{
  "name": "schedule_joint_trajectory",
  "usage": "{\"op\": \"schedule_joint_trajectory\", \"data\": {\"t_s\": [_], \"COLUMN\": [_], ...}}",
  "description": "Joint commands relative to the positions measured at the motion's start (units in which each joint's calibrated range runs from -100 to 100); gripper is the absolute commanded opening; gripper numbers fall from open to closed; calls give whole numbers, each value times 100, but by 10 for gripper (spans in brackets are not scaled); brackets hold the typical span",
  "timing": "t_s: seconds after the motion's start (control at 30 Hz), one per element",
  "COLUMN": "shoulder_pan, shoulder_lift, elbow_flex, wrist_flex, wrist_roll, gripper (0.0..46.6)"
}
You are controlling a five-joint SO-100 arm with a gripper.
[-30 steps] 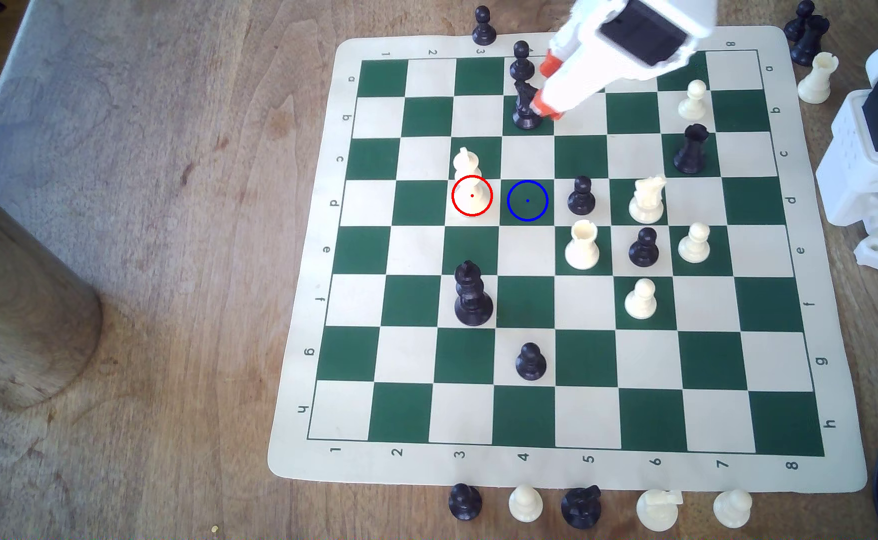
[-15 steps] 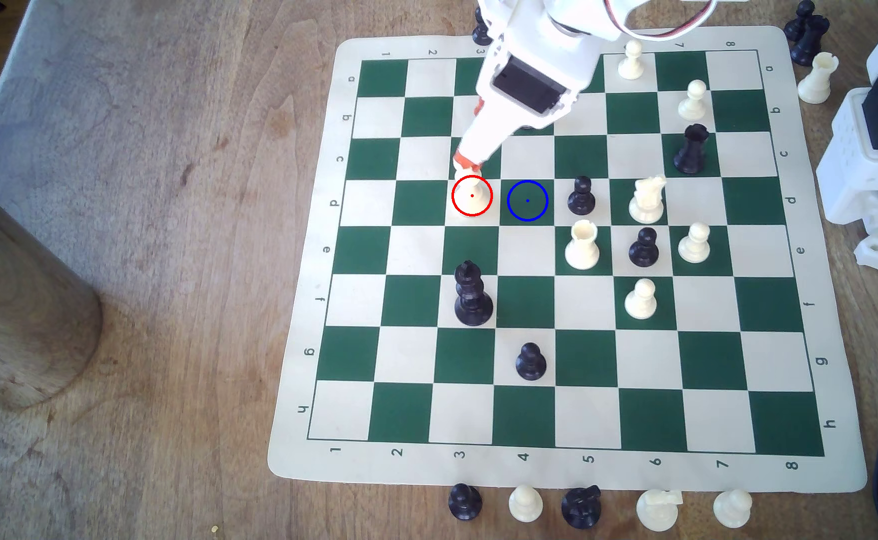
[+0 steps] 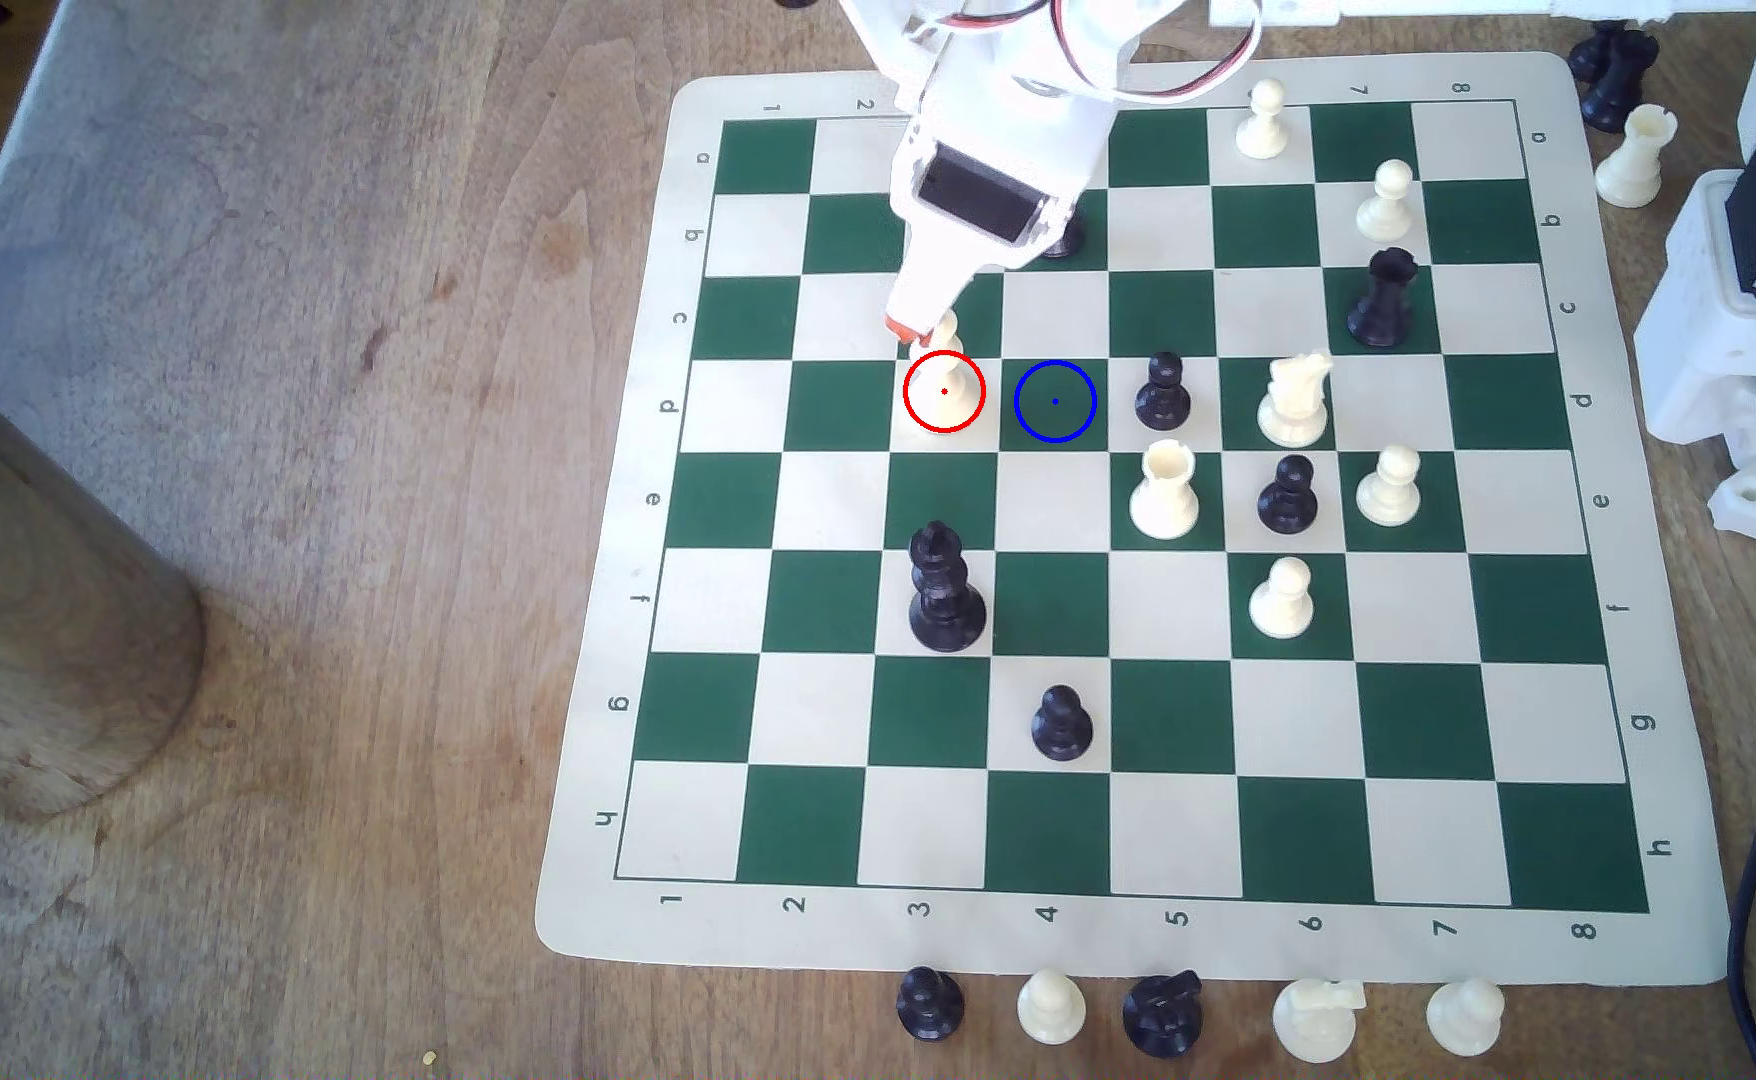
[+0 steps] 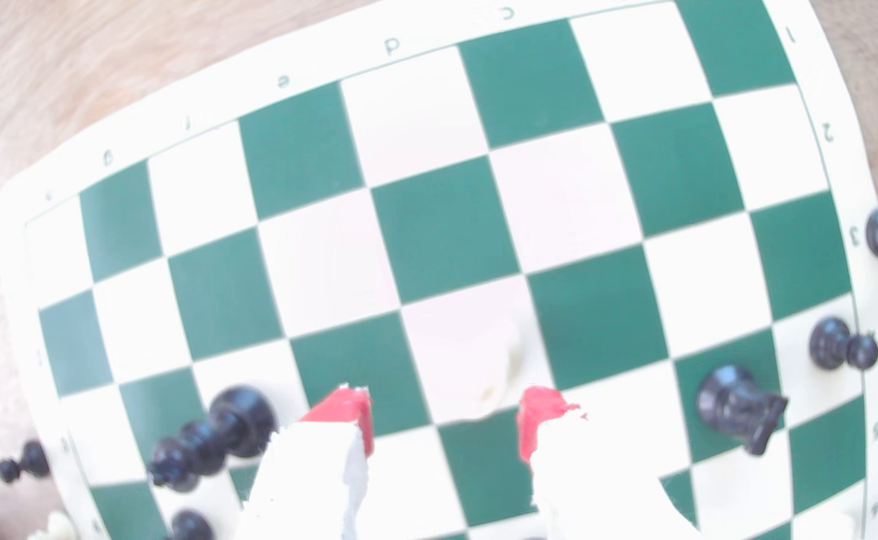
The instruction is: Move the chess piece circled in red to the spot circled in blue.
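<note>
Hovering over the tall cream-white chess piece with the pointed head, the white gripper with orange-red fingertip pads sits at the piece's top in the exterior view. Wrist view: red-tipped fingers spread wide, the pale piece between them, untouched as far as the blur allows. Piece stands upright on the red-ringed cream square; the blue-ringed dark green square lies just beside it, toward the exterior view's right, bare. Green-and-cream roll-up chess mat on wooden table.

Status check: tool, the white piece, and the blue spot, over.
Tool open, straddling the white piece, not gripped. Piece on its red-ringed square. Blue spot adjacent, bare. Black pawn just beyond.
</note>
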Motion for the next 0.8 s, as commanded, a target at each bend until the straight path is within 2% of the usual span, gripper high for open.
{"op": "schedule_joint_trajectory", "data": {"t_s": [0.0, 0.17, 0.77], "shoulder_pan": [84, 155, 45], "shoulder_lift": [-100, -41, 460], "elbow_flex": [-476, -476, -594], "wrist_flex": [-2, -68, -215], "wrist_roll": [34, 44, 34], "gripper": [166, 195, 176]}}
